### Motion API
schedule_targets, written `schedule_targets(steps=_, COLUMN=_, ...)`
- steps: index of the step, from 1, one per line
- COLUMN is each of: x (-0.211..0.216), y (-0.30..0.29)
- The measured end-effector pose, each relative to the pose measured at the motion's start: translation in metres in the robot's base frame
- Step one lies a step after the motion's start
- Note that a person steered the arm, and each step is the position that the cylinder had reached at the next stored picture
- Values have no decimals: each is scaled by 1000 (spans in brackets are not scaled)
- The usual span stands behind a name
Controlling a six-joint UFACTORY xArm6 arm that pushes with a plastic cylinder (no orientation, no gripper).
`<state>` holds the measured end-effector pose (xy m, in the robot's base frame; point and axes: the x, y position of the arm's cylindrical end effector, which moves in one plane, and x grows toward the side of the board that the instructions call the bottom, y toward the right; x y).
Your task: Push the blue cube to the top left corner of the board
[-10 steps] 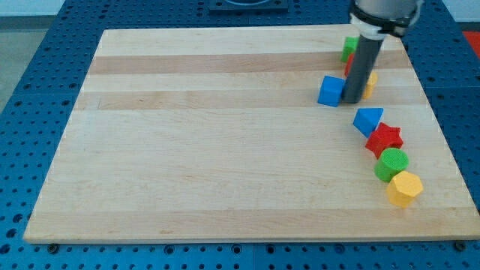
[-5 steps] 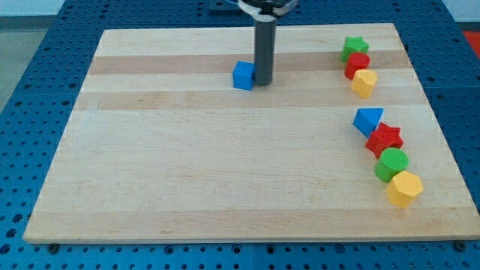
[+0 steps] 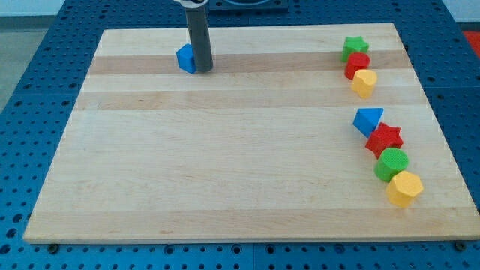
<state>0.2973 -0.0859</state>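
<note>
Leftward across the bench [image 3: 240,180] went the blue cube [image 3: 185,58] (now near the top). My tip [image 3: 203,70] touches its right side. No claw shows, so its state cannot be told.

Rod [image 3: 198,30] is cut off by view's top; blue cube [image 3: 184,58] right side is partly hidden behind it.

Eight blocks sit on one board [image 3: 225,187]. Two are blue: a cube [image 3: 185,58] and a triangular block [image 3: 367,120]. Two are red: a star [image 3: 385,139] and a round block [image 3: 357,64]. Two are green: a star [image 3: 352,48] and a cylinder [image 3: 391,163]. Two are yellow: one [image 3: 364,82] upper, one [image 3: 404,187] lower. One rod, my tip [image 3: 203,70].
</note>
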Motion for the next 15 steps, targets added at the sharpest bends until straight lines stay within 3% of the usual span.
schedule_targets(steps=3, x=-66, y=-98)
schedule_targets(steps=4, x=-66, y=-113)
schedule_targets(steps=6, x=-9, y=-135)
schedule_targets(steps=7, x=-25, y=-159)
schedule_targets(steps=9, x=-48, y=-173)
schedule_targets(steps=10, x=-26, y=-171)
schedule_targets(steps=11, x=-20, y=-126)
schedule_targets(steps=12, x=-39, y=-90)
schedule_targets(steps=14, x=-81, y=-106)
schedule_targets(steps=15, x=-82, y=-120)
